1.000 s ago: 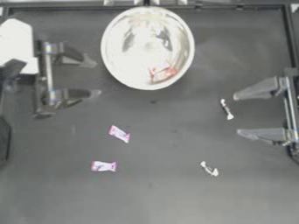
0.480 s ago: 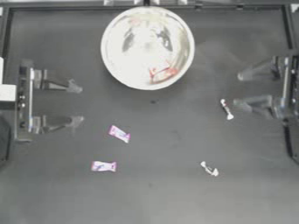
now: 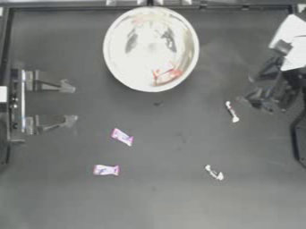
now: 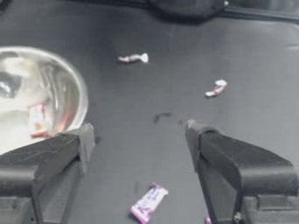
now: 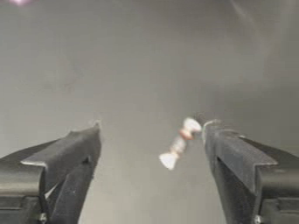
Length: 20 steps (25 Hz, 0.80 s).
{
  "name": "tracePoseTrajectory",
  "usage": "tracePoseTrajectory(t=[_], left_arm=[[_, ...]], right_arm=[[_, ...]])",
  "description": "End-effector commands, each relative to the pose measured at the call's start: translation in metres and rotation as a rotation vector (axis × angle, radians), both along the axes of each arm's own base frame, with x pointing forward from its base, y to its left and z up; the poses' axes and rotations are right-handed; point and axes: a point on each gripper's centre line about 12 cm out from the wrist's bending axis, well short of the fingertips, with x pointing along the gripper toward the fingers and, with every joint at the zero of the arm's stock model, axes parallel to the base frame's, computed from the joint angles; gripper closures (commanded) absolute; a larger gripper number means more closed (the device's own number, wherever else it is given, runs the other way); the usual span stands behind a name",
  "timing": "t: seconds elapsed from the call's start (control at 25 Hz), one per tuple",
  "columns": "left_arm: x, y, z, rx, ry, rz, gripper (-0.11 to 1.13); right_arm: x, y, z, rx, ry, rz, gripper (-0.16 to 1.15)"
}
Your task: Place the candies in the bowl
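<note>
Silvery metal bowl at the table's far middle, one red-and-white candy already lying inside near the rim closest to the table's centre. Four candies not yet in: a whitish twisted candy out on the dark table to the right of the bowl, a second whitish twist nearer the front on the right, a purple-and-white candy left of centre, and another purple-and-white one just in front of it, well apart from the bowl.

Right gripper angled in from the right edge, just beside the farther twisted candy. Seen in the right wrist view, jaws spread wide with that twist between them, lying close against one fingertip and well off from the other; nothing gripped. Left gripper drawn back at the left side, jaws likewise wide apart and empty, pointed across the table toward the bowl and the purple candies.

Step in hand, by the look of it: lining up on the twisted candy for a pick. Next move probably calls for centring the jaws over the wrapper, lowering to the tabletop and closing. Thin, light wrapper; easily nudged aside by the near finger or pinched only at its twisted end.
</note>
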Motion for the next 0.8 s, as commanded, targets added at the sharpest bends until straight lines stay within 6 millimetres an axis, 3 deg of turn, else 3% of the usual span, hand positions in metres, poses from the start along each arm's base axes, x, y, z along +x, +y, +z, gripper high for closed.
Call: tracePoseTrajectory(t=[0.04,0.8], left_arm=[[0.0,0.001,0.003,0.002,-0.015,0.004,0.06],[-0.004,0.0,-0.003,0.0,-0.019,0.009,0.06]], right_arm=[[0.003,-0.009,0.002,-0.012,0.024,-0.072,0.0],[0.033,-0.007,-0.054,0.083,0.273,-0.239,0.0]])
